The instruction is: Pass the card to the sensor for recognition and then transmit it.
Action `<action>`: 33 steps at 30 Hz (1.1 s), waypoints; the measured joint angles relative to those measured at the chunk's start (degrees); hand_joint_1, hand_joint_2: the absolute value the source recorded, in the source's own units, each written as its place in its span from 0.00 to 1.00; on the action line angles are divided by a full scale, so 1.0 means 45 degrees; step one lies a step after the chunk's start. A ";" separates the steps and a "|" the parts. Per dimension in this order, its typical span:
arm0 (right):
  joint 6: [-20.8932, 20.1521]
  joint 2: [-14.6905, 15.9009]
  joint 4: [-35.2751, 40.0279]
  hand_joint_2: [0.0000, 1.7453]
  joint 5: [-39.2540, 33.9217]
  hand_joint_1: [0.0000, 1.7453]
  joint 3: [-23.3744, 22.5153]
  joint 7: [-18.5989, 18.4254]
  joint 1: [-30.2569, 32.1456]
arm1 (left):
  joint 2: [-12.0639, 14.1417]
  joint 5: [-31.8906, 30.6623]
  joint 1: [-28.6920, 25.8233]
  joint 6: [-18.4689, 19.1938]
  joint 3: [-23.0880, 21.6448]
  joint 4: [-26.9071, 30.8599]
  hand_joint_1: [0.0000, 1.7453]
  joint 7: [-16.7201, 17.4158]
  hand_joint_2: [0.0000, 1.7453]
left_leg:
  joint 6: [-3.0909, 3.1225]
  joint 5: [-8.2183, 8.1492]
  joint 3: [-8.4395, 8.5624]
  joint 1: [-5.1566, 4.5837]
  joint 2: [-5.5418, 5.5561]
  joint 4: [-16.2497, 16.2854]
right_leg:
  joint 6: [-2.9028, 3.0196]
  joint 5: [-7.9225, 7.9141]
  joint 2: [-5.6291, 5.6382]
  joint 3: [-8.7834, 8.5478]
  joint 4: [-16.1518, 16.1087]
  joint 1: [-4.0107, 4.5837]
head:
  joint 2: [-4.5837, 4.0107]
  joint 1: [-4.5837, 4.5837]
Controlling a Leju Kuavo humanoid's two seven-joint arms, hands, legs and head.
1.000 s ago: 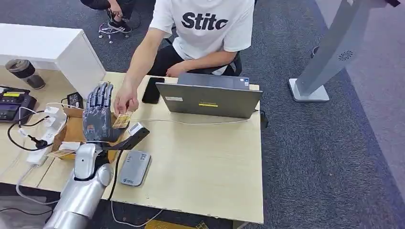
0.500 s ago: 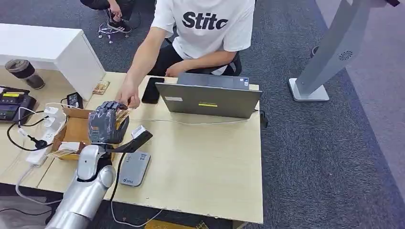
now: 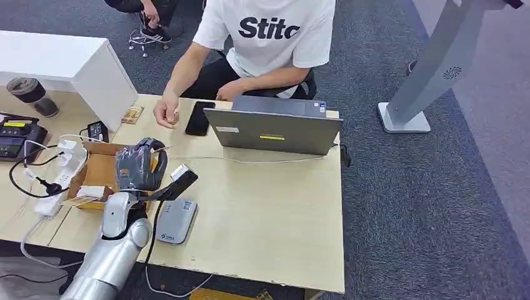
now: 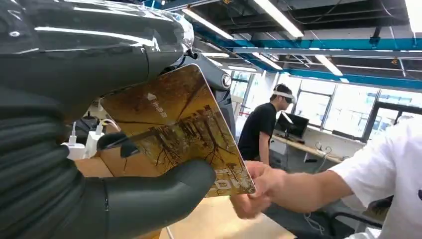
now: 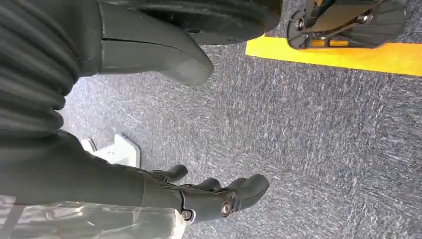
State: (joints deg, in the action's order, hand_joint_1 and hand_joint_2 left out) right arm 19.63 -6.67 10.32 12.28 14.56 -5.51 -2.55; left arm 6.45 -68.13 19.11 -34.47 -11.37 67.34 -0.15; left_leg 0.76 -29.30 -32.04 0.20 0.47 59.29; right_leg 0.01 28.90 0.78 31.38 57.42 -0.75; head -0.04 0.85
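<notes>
The left robot hand [image 3: 139, 166] pinches the card [image 4: 181, 130] between thumb and curled fingers, above the worktop [image 3: 262, 212] just behind the grey reader [image 3: 176, 220]. The right robot hand [image 5: 199, 196] hangs over carpet, fingers loosely curled, holding nothing. A person's hand [image 3: 166, 113] is raised farther behind the reader.

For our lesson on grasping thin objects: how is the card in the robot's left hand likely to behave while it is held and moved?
The card looks flat and unbent where it juts past the left hand, so it is probably stiff. It seems thin, so likely light. Its glossy face suggests it could slip between thumb and fingers.
</notes>
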 joint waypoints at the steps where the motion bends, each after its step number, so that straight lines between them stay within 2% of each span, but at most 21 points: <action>1: 0.0000 0.0000 0.0000 1.00 0.0000 0.00 0.0000 0.0000 0.0000 | 0.0005 0.0101 -0.0004 0.0038 0.0000 -0.0005 1.00 -0.0067 1.00 | 0.0000 0.0000 0.0000 0.0000 0.0000 0.0000 | 0.0000 0.0000 0.0000 -0.0001 0.0000 0.0000 | 0.0000 0.0000; 7: 0.0034 0.0000 0.0000 1.00 -0.0185 0.00 -0.0097 0.0058 0.0016 | 0.0107 0.0787 -0.0196 0.0928 -0.0044 0.0078 1.00 -0.0229 1.00 | 0.0000 0.0000 0.0001 0.0000 -0.0001 0.0000 | 0.0000 0.0000 0.0001 0.0001 0.0000 0.0000 | 0.0000 0.0000; 18: 0.0034 0.0000 0.0000 1.00 -0.0175 0.00 -0.0112 0.0083 0.0038 | 0.0214 0.0864 -0.0276 0.1205 -0.0214 0.0243 1.00 -0.0229 1.00 | 0.0000 0.0000 0.0000 0.0000 0.0001 0.0000 | 0.0000 0.0000 -0.0002 -0.0002 0.0000 0.0000 | 0.0000 0.0000; 22: 0.0034 0.0000 0.0000 1.00 -0.0243 0.00 -0.0224 0.0092 0.0066 | 0.0388 0.0893 -0.0525 0.2391 -0.0433 0.0773 1.00 -0.0151 1.00 | 0.0000 0.0000 0.0000 0.0000 0.0000 0.0000 | 0.0000 0.0000 0.0000 -0.0002 0.0000 0.0000 | 0.0000 0.0000; 27: 0.0034 0.0000 0.0000 1.00 -0.0403 0.00 -0.0423 0.0136 0.0091 | 0.0737 0.0981 -0.1005 0.3637 -0.0874 0.1684 1.00 0.0306 1.00 | 0.0002 -0.0002 -0.0001 0.0000 -0.0001 0.0000 | 0.0000 0.0002 0.0000 0.0000 0.0000 0.0000 | 0.0000 0.0000; 30: 0.0039 0.0000 0.0000 1.00 -0.0398 0.00 -0.0486 0.0155 0.0095 | 0.1000 0.0903 -0.1289 0.4089 -0.1073 0.2141 1.00 0.0500 1.00 | 0.0002 -0.0002 0.0000 0.0000 -0.0001 -0.0002 | 0.0000 0.0003 0.0000 0.0000 0.0000 0.0000 | 0.0000 0.0000; 33: 0.0039 0.0000 0.0000 1.00 -0.0393 0.00 -0.0515 0.0155 0.0101 | 0.1190 0.0830 -0.1530 0.4192 -0.1244 0.2448 1.00 0.0573 1.00 | 0.0002 -0.0002 0.0000 0.0000 -0.0001 -0.0002 | 0.0000 0.0003 -0.0001 0.0000 0.0000 0.0000 | 0.0000 0.0000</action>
State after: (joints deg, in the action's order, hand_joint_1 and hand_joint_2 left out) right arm 19.80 -6.67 10.32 10.51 12.24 -4.81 -2.10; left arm 11.80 -64.39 12.22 -15.61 -16.96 78.36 2.43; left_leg 0.77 -29.31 -32.04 0.21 0.47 59.28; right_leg 0.01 28.91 0.77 31.37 57.43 -0.75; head -0.04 0.85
